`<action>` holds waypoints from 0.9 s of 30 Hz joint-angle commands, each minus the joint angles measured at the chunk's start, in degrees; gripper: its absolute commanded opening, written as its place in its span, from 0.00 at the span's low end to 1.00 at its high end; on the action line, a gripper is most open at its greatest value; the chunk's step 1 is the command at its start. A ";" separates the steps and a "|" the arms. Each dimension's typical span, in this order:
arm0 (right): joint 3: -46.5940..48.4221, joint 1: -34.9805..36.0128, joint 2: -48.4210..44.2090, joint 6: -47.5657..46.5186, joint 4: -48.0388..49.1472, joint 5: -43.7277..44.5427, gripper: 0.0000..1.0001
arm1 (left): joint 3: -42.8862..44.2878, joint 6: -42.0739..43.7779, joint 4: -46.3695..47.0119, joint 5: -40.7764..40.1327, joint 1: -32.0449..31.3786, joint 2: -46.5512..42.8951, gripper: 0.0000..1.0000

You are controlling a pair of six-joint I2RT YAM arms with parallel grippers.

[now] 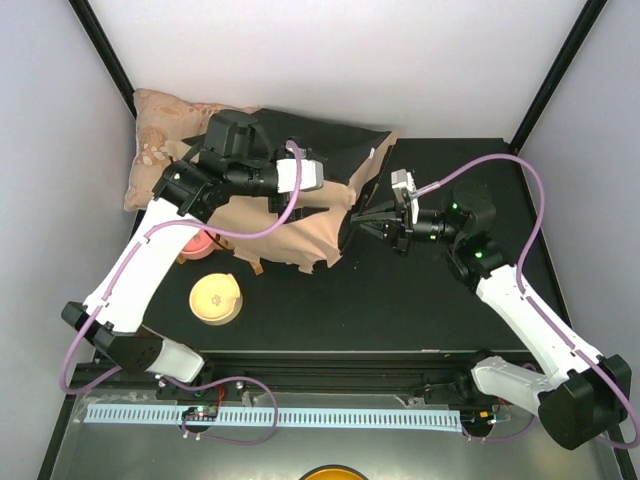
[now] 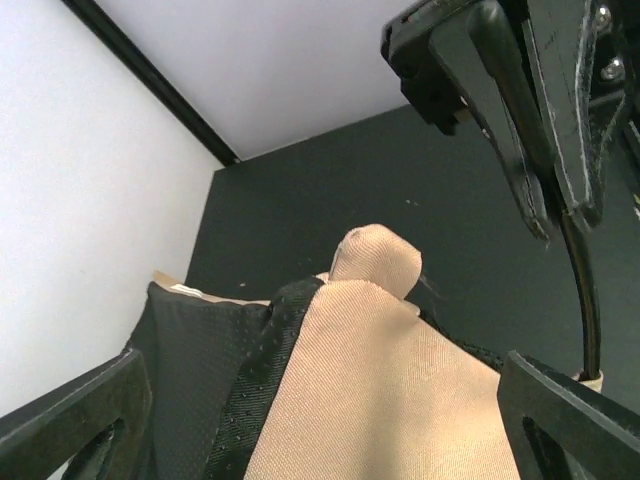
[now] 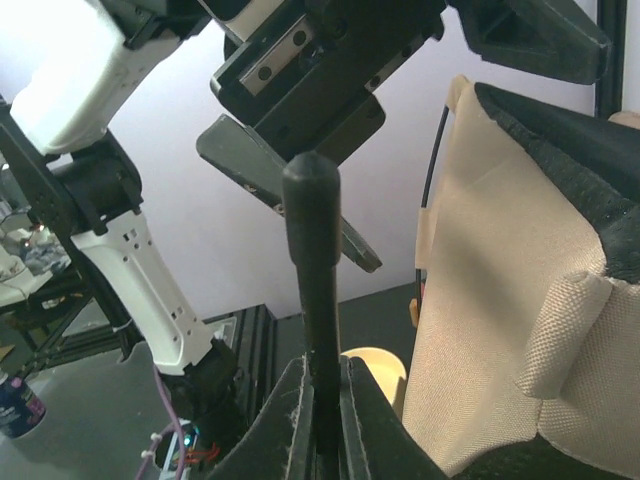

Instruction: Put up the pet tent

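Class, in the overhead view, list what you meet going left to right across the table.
Puffy beige patterned cushion → round pale yellow disc → tan canvas pet tent with black lining → right gripper, closed on a thin black tent pole.

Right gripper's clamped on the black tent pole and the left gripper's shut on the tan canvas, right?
Not quite. The right gripper does clamp the black pole, but the left gripper is open: the left wrist view shows its fingers wide apart over the tan canvas.
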 commanded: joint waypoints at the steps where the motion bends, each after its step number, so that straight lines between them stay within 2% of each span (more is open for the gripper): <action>1: -0.63 0.71 -0.56 -2.48 -8.99 -3.56 0.01 | 6.10 10.41 -8.32 3.96 -0.15 4.10 0.95; 4: -0.22 0.80 -0.84 -3.76 -11.02 -3.94 0.01 | 16.57 12.03 -16.76 5.25 -0.12 11.74 0.84; 6: -0.28 0.80 -1.16 -4.03 -11.42 -4.08 0.01 | 22.22 13.54 -22.14 6.21 -0.13 16.38 0.81; 11: -0.64 0.93 -1.47 -3.92 -11.46 -3.43 0.01 | 22.39 17.86 -23.91 9.43 -0.96 18.11 0.83; 14: -0.59 0.92 -1.42 -3.76 -11.28 -3.48 0.01 | 22.89 17.49 -23.85 7.11 -1.66 19.46 0.78; 16: -0.44 0.89 -1.30 -3.82 -11.59 -3.29 0.01 | 22.94 18.30 -25.03 8.45 -1.73 19.63 0.64; 20: -0.43 1.00 -1.20 -3.36 -12.13 -2.91 0.01 | 21.94 19.35 -26.15 10.58 -2.18 19.13 0.04; 24: -0.70 0.96 -1.49 -2.89 -13.36 -2.86 0.01 | 20.51 16.33 -24.07 12.96 -3.10 17.61 0.02; 27: -1.51 1.01 -2.55 -4.52 -16.67 -3.01 0.01 | 15.01 7.01 -15.15 15.10 -3.34 13.75 0.02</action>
